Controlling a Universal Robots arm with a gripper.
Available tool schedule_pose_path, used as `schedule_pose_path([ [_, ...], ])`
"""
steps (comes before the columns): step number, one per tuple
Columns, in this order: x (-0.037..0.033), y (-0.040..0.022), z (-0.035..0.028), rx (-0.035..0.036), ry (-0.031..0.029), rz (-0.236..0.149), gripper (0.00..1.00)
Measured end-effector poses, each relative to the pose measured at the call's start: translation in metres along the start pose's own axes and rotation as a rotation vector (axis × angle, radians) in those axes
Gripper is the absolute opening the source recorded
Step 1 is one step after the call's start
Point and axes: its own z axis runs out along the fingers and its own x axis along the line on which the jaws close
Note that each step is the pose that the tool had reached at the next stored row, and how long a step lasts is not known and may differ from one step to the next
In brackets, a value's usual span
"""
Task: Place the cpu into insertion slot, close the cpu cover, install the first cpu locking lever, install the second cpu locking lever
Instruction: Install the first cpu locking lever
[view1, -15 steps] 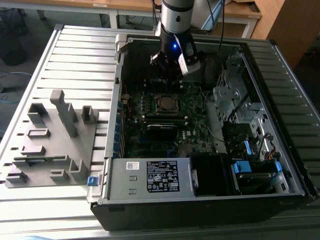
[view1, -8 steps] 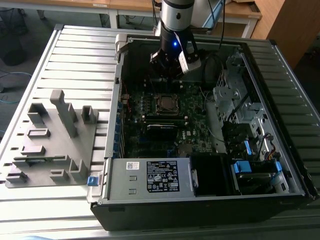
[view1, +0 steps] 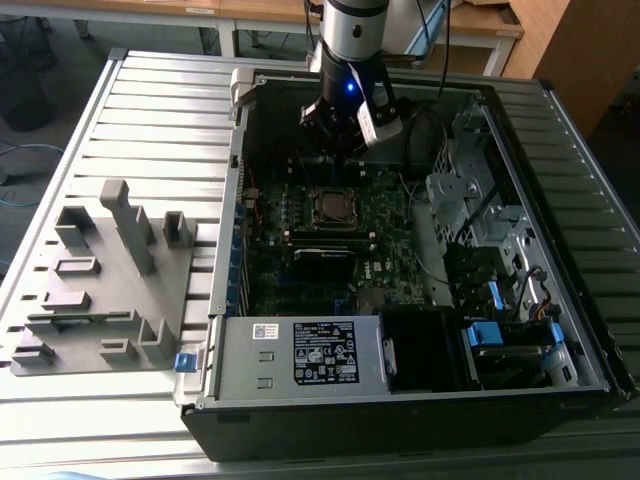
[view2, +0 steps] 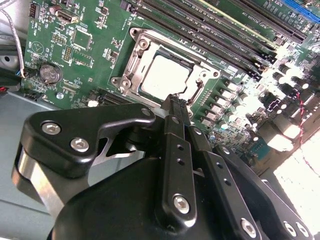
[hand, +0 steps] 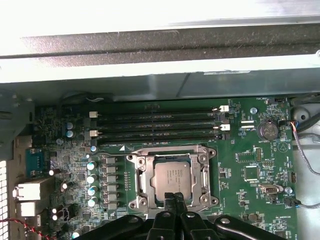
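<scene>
Inside the open pc case (view1: 400, 425), the cpu (hand: 172, 176) sits in the insertion slot (view2: 176, 55) w/ the cpu cover (hand: 141, 175) lying flat round it; both wrist views show this close up, and the first wrist view adds the memory slots (hand: 157, 125) beside the socket. The exterior view takes in the whole case on a slatted table (view1: 150, 110), a grey fixture block (view1: 100, 270) on the exterior view's left, and the arm over the board. The gripper (hand: 174, 196) has its fingers (view2: 172, 112) pressed together, nothing btwn them; the tips are at the cover's near edge, contact unclear.
</scene>
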Motion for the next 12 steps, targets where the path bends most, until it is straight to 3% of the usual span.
schedule_pose_path([
  [12,0.0108,-0.0008,0.0011,0.0001,0.0001,0.000,0.11],
])
